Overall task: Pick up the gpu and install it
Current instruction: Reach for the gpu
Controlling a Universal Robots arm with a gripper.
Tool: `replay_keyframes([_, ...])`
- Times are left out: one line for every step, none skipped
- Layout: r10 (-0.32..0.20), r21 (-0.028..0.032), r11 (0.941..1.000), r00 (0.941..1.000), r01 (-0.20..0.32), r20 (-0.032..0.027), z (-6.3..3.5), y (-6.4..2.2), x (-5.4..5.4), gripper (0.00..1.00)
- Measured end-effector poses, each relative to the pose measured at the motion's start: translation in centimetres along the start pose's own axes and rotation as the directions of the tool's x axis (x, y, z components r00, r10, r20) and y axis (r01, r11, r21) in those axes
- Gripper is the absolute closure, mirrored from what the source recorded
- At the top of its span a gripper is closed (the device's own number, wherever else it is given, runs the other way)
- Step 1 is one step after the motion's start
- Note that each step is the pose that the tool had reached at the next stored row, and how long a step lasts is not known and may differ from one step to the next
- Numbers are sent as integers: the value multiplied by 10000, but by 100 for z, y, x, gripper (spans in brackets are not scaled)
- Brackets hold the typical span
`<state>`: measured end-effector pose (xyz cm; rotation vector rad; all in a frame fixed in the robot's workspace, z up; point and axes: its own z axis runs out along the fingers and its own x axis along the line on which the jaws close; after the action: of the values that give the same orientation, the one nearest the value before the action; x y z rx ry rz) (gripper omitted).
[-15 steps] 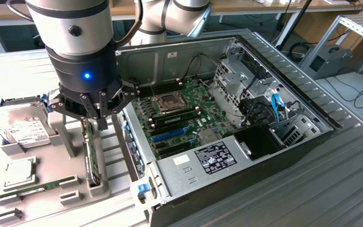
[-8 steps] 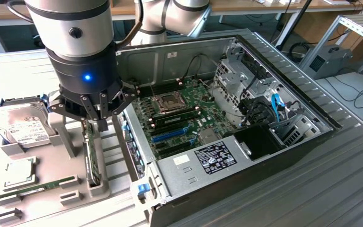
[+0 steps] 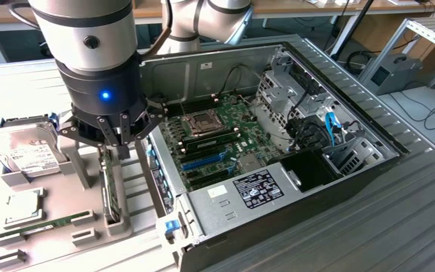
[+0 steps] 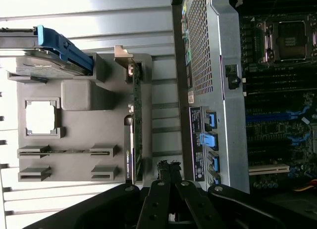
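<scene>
Gripper (image 3: pixel 120 148): fingers pressed together, holding nothing, poised over the grey holder (image 3: pixel 59 198). The gpu (image 3: pixel 110 195) stands on edge in a slot along the holder's edge nearest the open computer case (image 3: pixel 202 68). It sits just below the fingertips and slightly to one side.

gripper (image 3: pixel 120 152): 1
gpu (image 3: pixel 111 195): 1, on edge in a slot just under the gripper
grey holder (image 3: pixel 81 170): 1, below the gripper, carries the loose parts
hard drive (image 3: pixel 22 148): 1, standing in the holder, on the gripper's side away from the case
cpu chip (image 3: pixel 25 205): 1, flat in a holder pocket, past the gpu from the gripper
memory stick (image 3: pixel 40 226): 1, in a holder cradle, near the cpu chip
pc case (image 3: pixel 195 71): 1, side open, just beside the gripper
motherboard (image 3: pixel 237 133): 1, inside the case
cpu socket (image 3: pixel 202 122): 1, on the motherboard
power supply (image 3: pixel 257 190): 1, in the case
</scene>
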<state>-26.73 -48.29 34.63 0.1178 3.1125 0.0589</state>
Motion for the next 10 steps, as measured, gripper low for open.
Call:
replay_keyframes([0, 0, 10000, 10000, 0, 0, 1, -3, 0, 89])
replay_keyframes([0, 1, 10000, 10000, 0, 1, 1, -8, 0, 89])
replay_keyframes([0, 2, 10000, 10000, 0, 1, 2, -12, -1, 89])
replay_keyframes([0, 3, 10000, 10000, 0, 1, 2, -16, -1, 89])
replay_keyframes([0, 3, 10000, 10000, 0, 1, 2, -20, -1, 89])
replay_keyframes([0, 3, 10000, 10000, 0, 1, 3, -23, -2, 89])
replay_keyframes([0, 4, 10000, 10000, 0, 1, 3, -25, -2, 89])
replay_keyframes([0, 4, 10000, 10000, 0, 1, 3, -26, -2, 89])
replay_keyframes([0, 4, 10000, 10000, 0, 1, 3, -26, -2, 89])
replay_keyframes([0, 5, 10000, 10000, 0, 0, 3, -27, -2, 89])
